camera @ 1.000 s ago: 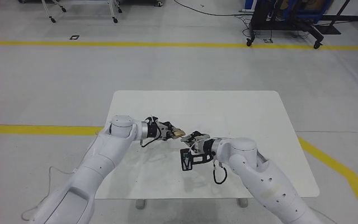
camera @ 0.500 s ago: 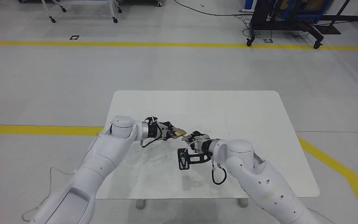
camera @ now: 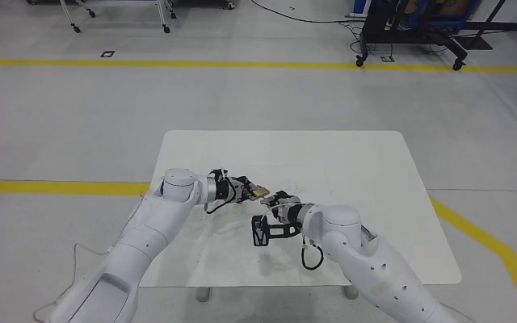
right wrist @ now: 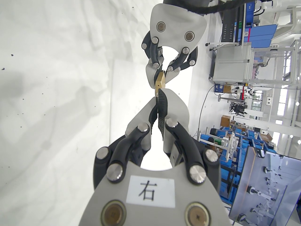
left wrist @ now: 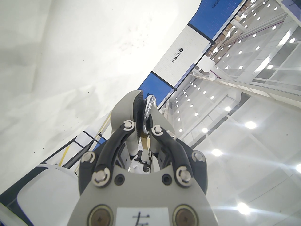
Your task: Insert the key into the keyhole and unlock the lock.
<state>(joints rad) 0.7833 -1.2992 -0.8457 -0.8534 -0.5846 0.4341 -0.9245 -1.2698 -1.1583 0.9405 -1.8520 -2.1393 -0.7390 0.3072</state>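
One brass lock [right wrist: 160, 81] hangs just above the white table [camera: 363, 161], near its middle, gripped by its shackle in the clenched left gripper [left wrist: 144, 114], while the right gripper [right wrist: 159, 102] faces it tip to tip, pads pressed tight together right at the lock's free end.

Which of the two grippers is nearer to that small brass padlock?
Left. The left gripper is clamped on the small brass padlock; the right gripper is shut at its free end, fingertips almost touching it.
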